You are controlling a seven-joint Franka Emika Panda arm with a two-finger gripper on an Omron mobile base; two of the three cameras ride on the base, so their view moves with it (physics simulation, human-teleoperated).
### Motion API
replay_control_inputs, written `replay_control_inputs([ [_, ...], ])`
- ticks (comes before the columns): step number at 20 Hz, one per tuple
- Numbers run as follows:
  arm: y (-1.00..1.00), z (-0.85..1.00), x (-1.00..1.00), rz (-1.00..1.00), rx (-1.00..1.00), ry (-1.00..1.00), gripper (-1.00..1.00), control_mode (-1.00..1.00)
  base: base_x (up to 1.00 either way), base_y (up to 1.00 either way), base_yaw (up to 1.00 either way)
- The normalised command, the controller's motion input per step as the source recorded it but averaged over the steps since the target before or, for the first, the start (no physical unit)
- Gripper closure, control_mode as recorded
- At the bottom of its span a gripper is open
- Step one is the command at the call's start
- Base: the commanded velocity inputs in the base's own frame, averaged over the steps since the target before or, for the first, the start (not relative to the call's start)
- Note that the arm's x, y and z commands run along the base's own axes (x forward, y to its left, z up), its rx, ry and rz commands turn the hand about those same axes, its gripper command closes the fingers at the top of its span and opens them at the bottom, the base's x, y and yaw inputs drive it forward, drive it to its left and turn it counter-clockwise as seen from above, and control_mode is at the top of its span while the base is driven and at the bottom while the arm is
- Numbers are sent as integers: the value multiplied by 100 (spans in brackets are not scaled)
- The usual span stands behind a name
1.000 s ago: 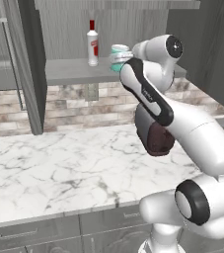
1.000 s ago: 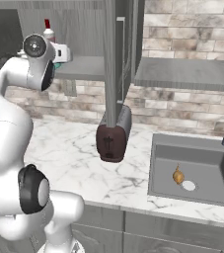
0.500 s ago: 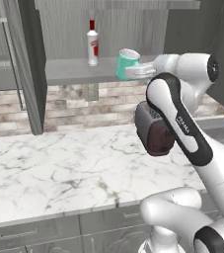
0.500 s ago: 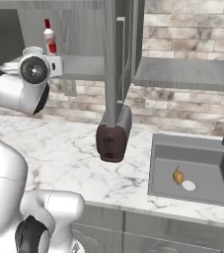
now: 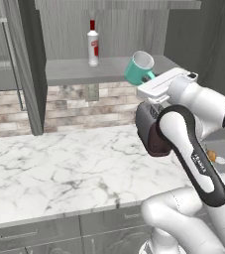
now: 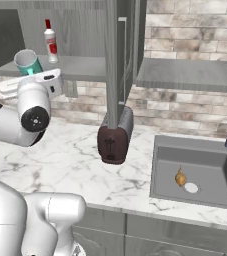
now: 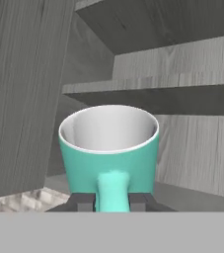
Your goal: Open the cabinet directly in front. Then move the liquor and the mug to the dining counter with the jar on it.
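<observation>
Teal mug point(image 7: 109, 155) sits pinched by its handle in our gripper point(image 7: 112, 200), whose fingers are pressed tight on the loop. Since a second ago we have drawn it out of the open cabinet point(image 5: 114, 30); it now hangs tilted off the shelf edge. The liquor point(image 5: 92, 43) still waits on the shelf, so the first carry to the dining counter can start.
</observation>
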Motion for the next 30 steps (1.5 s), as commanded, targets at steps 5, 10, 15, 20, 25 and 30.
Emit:
replay_control_inputs([
  [5,0,0,-4,0,0,0,100,-100,0,0,0],
  [10,0,-5,-23,0,0,2,100,100,-12,0,2],
  [15,0,0,0,0,0,0,100,100,-99,-4,50],
  [20,0,0,0,0,0,0,100,100,-53,-9,85],
  [25,0,0,0,0,0,0,100,100,-18,0,98],
  [30,0,0,0,0,0,0,100,100,-16,0,98],
])
